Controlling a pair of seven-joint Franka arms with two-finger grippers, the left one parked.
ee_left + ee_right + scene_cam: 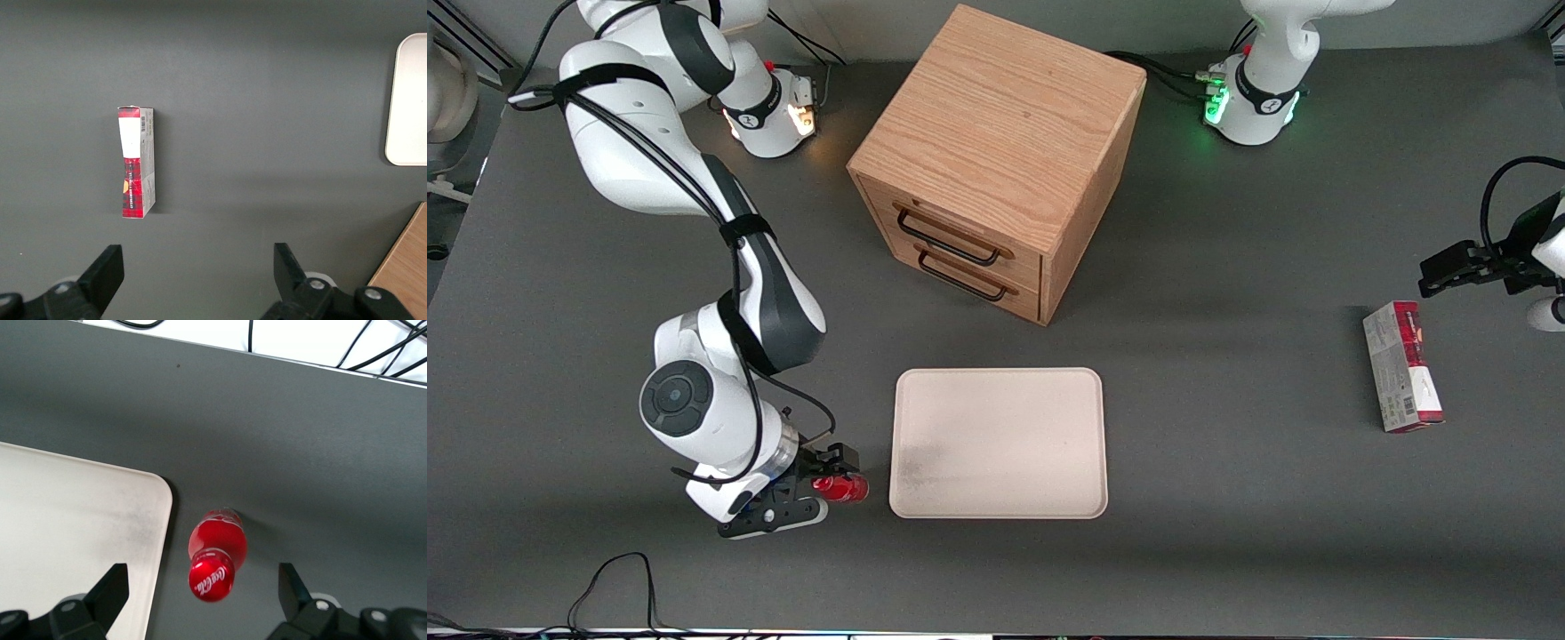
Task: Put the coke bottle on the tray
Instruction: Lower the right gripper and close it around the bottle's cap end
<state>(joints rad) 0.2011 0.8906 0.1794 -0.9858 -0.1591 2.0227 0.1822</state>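
The coke bottle [841, 487] is small and bright red with a red cap. It stands on the grey table just beside the tray's near corner, toward the working arm's end. In the right wrist view the bottle [217, 553] stands upright between the two spread fingers, touching neither. My gripper [818, 480] is open and hovers over the bottle; it also shows in the right wrist view [202, 587]. The tray [999, 442] is pale beige, flat, with rounded corners, and lies bare in front of the cabinet. Its corner shows in the right wrist view [80, 520].
A wooden two-drawer cabinet [996, 160] stands farther from the front camera than the tray, both drawers closed. A red-and-grey box [1402, 365] lies toward the parked arm's end and shows in the left wrist view [137, 162]. Black cables [614, 587] lie at the table's near edge.
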